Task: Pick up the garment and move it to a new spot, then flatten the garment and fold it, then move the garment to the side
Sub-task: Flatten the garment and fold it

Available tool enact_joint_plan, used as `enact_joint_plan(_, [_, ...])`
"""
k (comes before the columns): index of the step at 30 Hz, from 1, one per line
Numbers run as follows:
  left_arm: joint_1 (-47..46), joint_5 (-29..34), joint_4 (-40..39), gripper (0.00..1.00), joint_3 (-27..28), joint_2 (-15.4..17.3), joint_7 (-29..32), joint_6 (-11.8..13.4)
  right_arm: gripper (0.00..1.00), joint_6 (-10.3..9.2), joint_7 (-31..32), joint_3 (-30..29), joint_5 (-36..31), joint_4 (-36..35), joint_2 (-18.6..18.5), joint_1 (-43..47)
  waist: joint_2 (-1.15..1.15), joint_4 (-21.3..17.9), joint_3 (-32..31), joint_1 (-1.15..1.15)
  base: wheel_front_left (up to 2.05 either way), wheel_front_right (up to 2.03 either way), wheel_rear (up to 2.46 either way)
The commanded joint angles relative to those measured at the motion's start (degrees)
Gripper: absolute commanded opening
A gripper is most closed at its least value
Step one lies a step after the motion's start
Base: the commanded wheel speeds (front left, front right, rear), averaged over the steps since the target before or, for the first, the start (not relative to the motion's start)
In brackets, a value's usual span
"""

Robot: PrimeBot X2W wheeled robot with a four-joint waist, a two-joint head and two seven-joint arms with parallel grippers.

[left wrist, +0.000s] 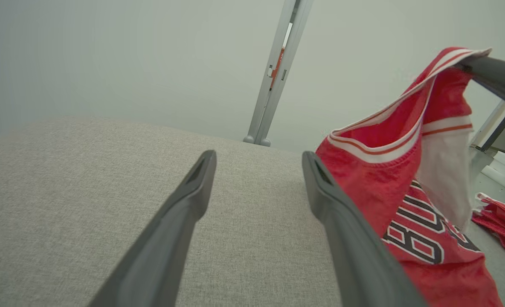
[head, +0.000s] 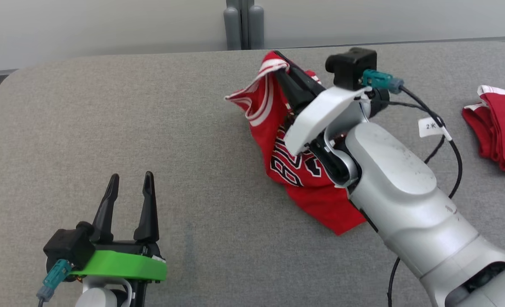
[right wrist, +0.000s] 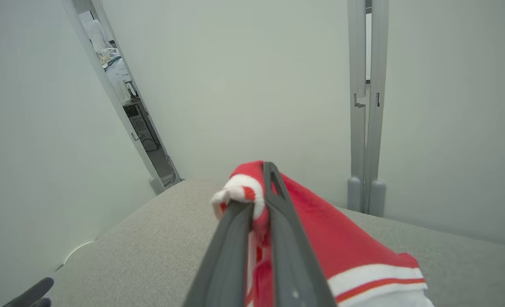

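**Q:** State of right gripper (head: pixel 280 59)?
**A:** Clamped on the jersey (head: pixel 303 170) at its striped edge, held raised. The rest drapes on the grey pad (head: pixel 150 128), far centre.
**Q:** And the left gripper (head: pixel 131 181)?
**A:** Fingers apart, holding nothing, well apart from the jersey.
**Q:** Obstructions?
**A:** A red cloth (head: pixel 502 128) at the pad's right edge. A cable (head: pixel 460 164) hangs between it and the jersey.

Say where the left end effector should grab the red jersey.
Probably the striped trim just left of the right end effector, approached from the robot's left: that edge of the jersey hangs raised off the table, facing the open left end effector.
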Motion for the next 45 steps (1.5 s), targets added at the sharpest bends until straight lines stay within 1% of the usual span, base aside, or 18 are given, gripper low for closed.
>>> enact_joint_plan(1, [-0.9, -0.1, 0.1, 1.00, -0.2, 0.1, 0.0, -0.2, 0.00, -0.09, -0.6, 1.4, 1.6, -0.8, 0.1, -2.2, 0.00, 0.8, 0.1, 0.00, 0.00, 0.00, 0.00])
enact_joint_plan(5, [-1.1, -0.2, 0.3, 1.00, -1.2, 0.0, 0.0, -0.2, 0.00, -0.09, -3.3, 4.2, 8.0, -2.9, 0.0, -7.8, 0.00, 2.1, -0.1, 0.00, 0.00, 0.00, 0.00])
enact_joint_plan(9, [-0.8, -0.1, 0.2, 1.00, -1.3, -0.1, 0.0, -0.2, 0.00, -0.09, -7.3, 3.0, 13.9, -4.2, 0.0, -13.2, 0.00, 2.9, -0.3, 0.00, 0.00, 0.00, 0.00])
enact_joint_plan(11, [-0.5, -0.1, 0.0, 1.00, -1.1, -0.1, 0.0, -0.2, 0.00, -0.09, -8.3, 0.8, 16.4, -5.4, 0.0, -15.1, 0.00, 3.1, -0.3, 0.00, 0.00, 0.00, 0.00])
enact_joint_plan(14, [-0.4, 0.1, -0.5, 1.00, -0.7, -0.2, 0.0, -0.2, 0.00, -0.09, -8.5, -6.0, 18.2, -8.5, -0.1, -14.8, 0.00, 3.1, 0.3, 0.00, 0.00, 0.00, 0.00])
enact_joint_plan(17, [-0.2, 0.3, -0.8, 1.00, -0.1, -0.2, 0.0, -0.2, 0.00, -0.09, -8.5, -9.6, 14.7, -7.2, 0.0, -10.6, 0.00, 2.4, 1.0, 0.00, 0.00, 0.00, 0.00])
enact_joint_plan(21, [-0.2, 0.4, -1.0, 1.00, 0.3, -0.3, 0.0, -0.2, 0.00, -0.06, -8.5, -15.2, 6.4, -1.2, 0.0, -4.3, 0.00, 0.9, 1.9, 0.00, 0.00, 0.00, 0.00])
enact_joint_plan(23, [-0.6, 0.6, -1.1, 1.00, 0.3, -0.3, 0.0, -0.2, 0.00, -0.06, -8.5, -17.9, 2.1, 1.7, -1.0, -0.2, 0.00, 0.2, 2.3, 0.00, 0.00, 0.00, 0.00])
enact_joint_plan(25, [-0.9, 0.6, -1.1, 1.00, 0.1, -0.4, 0.0, -0.2, 0.00, -0.06, -8.5, -20.6, -2.1, 4.0, -2.8, 3.6, 0.00, -0.5, 2.5, 0.00, 0.00, 0.00, 0.00])
enact_joint_plan(30, [-1.4, 0.8, -1.3, 1.00, 0.3, 0.0, 0.0, -0.2, 0.00, -0.06, -8.5, -30.1, -11.0, 8.6, -6.6, 10.8, 0.00, -2.6, 3.0, 0.00, 0.00, 0.00, 0.00])
enact_joint_plan(31, [-1.4, 0.8, -1.2, 1.00, 0.3, 0.1, 0.0, -0.2, 1.00, -0.06, -8.5, -31.2, -12.8, 10.2, -7.1, 11.8, 0.00, -3.0, 3.0, 0.00, 0.00, 0.00, 0.00])
enact_joint_plan(35, [-1.5, 0.6, -0.9, 1.00, -0.1, 0.2, 0.0, -0.2, 1.00, -0.06, -7.8, -35.2, -18.4, 12.9, -7.4, 14.1, 0.00, -4.0, 2.6, 0.00, 0.00, 0.00, 0.00])
enact_joint_plan(38, [-1.2, 0.5, -0.7, 1.00, -0.4, 0.1, 0.0, -0.2, 1.00, -0.06, -5.1, -35.8, -20.8, 12.7, -7.7, 16.6, 0.00, -4.3, 2.1, 0.00, 0.00, 0.00, 0.00])
enact_joint_plan(42, [-0.5, 0.3, -0.5, 1.00, -0.6, 0.1, 0.0, -0.2, 1.00, -0.06, -0.9, -34.9, -23.1, 8.5, -8.1, 19.3, 0.00, -4.4, 1.4, 0.00, 0.00, 0.00, 0.00])
enact_joint_plan(45, [-0.2, 0.1, -0.6, 1.00, -0.6, 0.0, 0.0, -0.2, 1.00, -0.06, 3.1, -33.9, -23.6, 2.1, -8.0, 21.7, 0.00, -4.1, 0.9, 0.00, 0.00, 0.00, 0.00])
